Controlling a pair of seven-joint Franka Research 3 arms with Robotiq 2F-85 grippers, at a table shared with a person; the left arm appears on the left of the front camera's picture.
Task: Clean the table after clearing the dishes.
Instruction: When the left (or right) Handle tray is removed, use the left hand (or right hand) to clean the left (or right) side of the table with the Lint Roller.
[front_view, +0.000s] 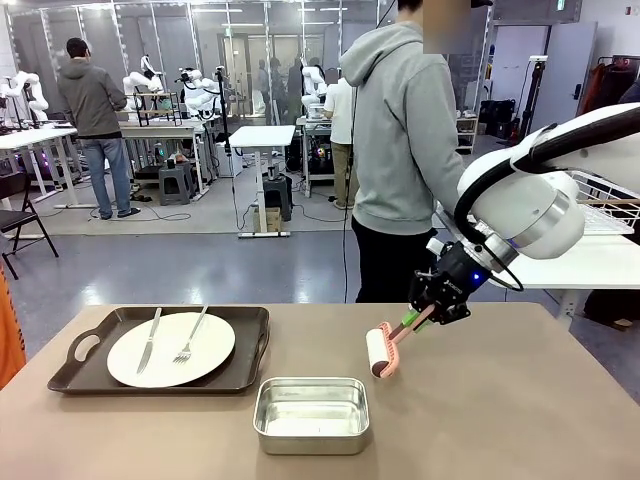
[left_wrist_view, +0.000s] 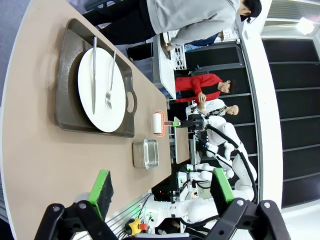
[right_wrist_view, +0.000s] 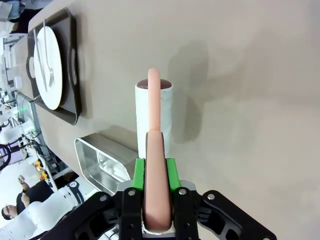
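Observation:
The tan table (front_view: 520, 400) carries one dark brown tray (front_view: 85, 375) at the left. On it lies a white plate (front_view: 170, 349) with a knife (front_view: 149, 340) and a fork (front_view: 190, 337). My right gripper (front_view: 425, 315) is shut on the pink handle of a white lint roller (front_view: 380, 351), whose roll rests on the table near the middle. In the right wrist view the green pads of the gripper (right_wrist_view: 155, 172) clamp the handle, and the roller (right_wrist_view: 153, 115) points away from them. My left gripper (left_wrist_view: 161, 186) hovers open above the table, holding nothing, with the plate (left_wrist_view: 119, 100) far ahead.
A shiny steel pan (front_view: 311, 414) stands near the front edge, just right of the tray. A person in a grey hoodie (front_view: 400, 130) stands at the far side. A white table with a wire rack (front_view: 600, 250) is at the right.

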